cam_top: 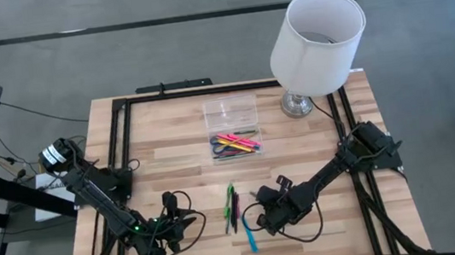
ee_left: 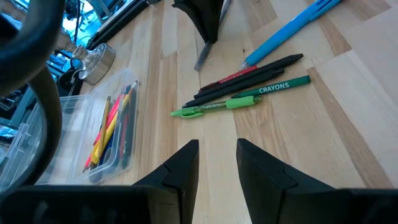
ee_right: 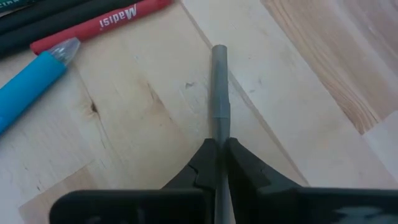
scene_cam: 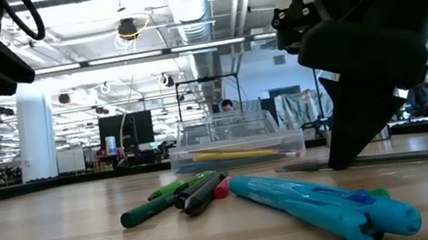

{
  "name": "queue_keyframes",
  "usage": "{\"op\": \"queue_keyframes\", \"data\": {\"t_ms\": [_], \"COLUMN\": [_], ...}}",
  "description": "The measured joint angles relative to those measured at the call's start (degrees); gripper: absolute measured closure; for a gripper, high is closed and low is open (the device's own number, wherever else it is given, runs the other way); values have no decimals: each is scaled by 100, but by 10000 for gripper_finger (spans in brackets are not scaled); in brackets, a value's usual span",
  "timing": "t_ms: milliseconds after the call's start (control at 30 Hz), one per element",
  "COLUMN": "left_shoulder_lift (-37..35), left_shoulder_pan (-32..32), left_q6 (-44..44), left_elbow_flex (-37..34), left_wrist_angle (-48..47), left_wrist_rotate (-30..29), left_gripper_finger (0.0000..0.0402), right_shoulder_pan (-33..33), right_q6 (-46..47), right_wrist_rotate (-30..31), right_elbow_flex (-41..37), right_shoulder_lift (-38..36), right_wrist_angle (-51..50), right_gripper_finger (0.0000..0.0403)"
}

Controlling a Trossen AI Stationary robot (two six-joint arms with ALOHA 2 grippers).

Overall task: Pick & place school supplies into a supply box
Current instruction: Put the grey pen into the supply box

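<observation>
My right gripper is down at the table, shut on a thin grey pen; it also shows in the high view and the low view. My left gripper is open above bare wood to the left of the loose pens. A green pen, a green crayon pencil, black pens and a red one lie in a cluster. A blue pen lies near the front. The clear supply box holds pink, yellow and blue supplies. My right gripper pinches the grey pen between its two fingers, slanting down from above, with the fingers standing across the pen. The pen's shaft runs forward from the fingertips. In the low view the pen lies flat on the table.
The box's clear lid lies behind the box. A white-shaded lamp stands at the far right corner. A black frame runs along the table's edges. Bare wood lies between my left gripper and the pen cluster.
</observation>
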Motion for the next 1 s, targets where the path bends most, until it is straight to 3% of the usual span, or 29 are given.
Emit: {"op": "queue_keyframes", "data": {"t_ms": [1000], "left_shoulder_lift": [2], "left_shoulder_pan": [0], "left_q6": [0], "left_elbow_flex": [0], "left_wrist_angle": [-2], "left_wrist_rotate": [-4], "left_gripper_finger": [299], "right_shoulder_pan": [-101], "right_q6": [-738], "right_wrist_rotate": [776], "right_elbow_flex": [236], "right_shoulder_lift": [92], "right_wrist_angle": [-476], "right_gripper_finger": [396]}}
